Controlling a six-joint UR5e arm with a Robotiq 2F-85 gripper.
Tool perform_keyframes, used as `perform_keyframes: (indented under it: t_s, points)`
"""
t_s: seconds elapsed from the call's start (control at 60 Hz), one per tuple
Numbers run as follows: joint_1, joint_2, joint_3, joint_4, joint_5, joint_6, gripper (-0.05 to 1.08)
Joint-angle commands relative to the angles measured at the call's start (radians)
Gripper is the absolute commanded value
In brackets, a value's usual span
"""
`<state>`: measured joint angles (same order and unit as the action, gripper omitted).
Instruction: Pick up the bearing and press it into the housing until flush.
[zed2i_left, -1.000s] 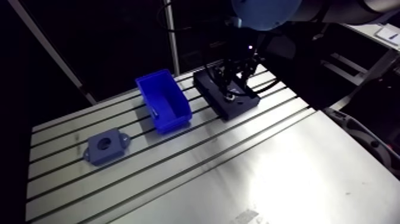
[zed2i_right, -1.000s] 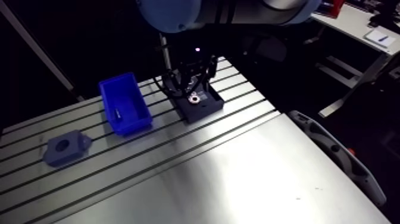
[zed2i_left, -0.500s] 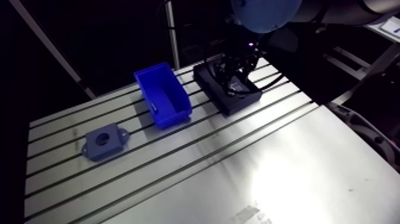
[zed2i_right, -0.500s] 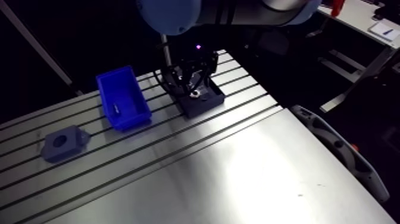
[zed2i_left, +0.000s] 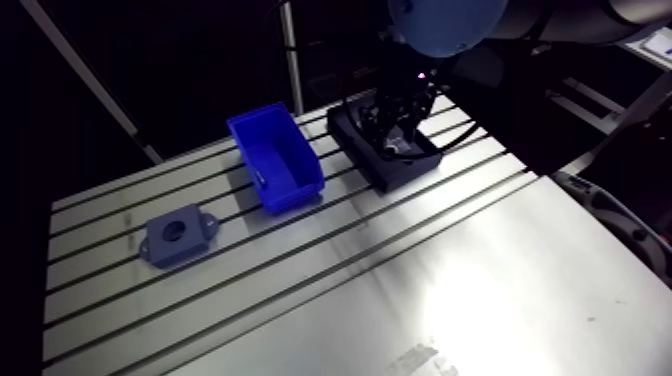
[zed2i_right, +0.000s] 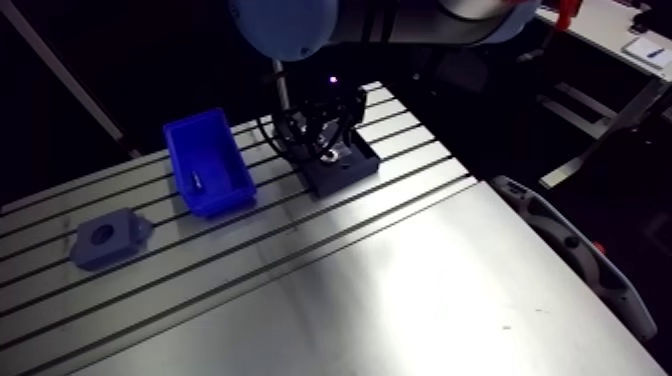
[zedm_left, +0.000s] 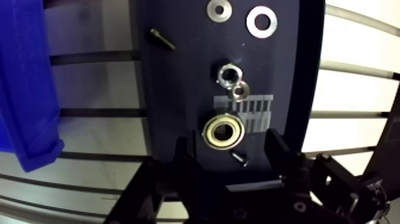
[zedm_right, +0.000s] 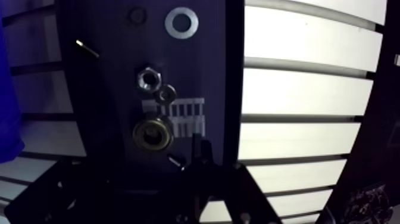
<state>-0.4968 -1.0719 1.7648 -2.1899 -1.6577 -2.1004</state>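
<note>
In the arm view, my end effector (zed2i_left: 400, 135) hangs over the dark tray (zed2i_left: 385, 172) on the worktop (zed2i_left: 400, 290); the housing (zed2i_left: 176, 235) lies well apart, past the blue bin (zed2i_left: 275, 160). In the wrist view, my fingers (zedm_left: 280, 149) are released, the bearing (zedm_left: 223, 132) lying in the tray between them, ungripped.

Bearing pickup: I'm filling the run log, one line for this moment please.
gripper: open, above tray | bearing: in tray, not gripped | housing: on table, empty
</note>
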Motion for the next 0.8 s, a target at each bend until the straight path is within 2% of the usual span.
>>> perform_keyframes:
  t_s: [0.017,0.383,0.8]
  points:
    - [0.001,0.002,0.0,0.0,-0.001,0.004,0.32]
    - [0.01,0.016,-0.003,-0.002,-0.001,0.012,0.32]
    - [0.01,0.031,-0.012,-0.003,-0.003,0.014,0.39]
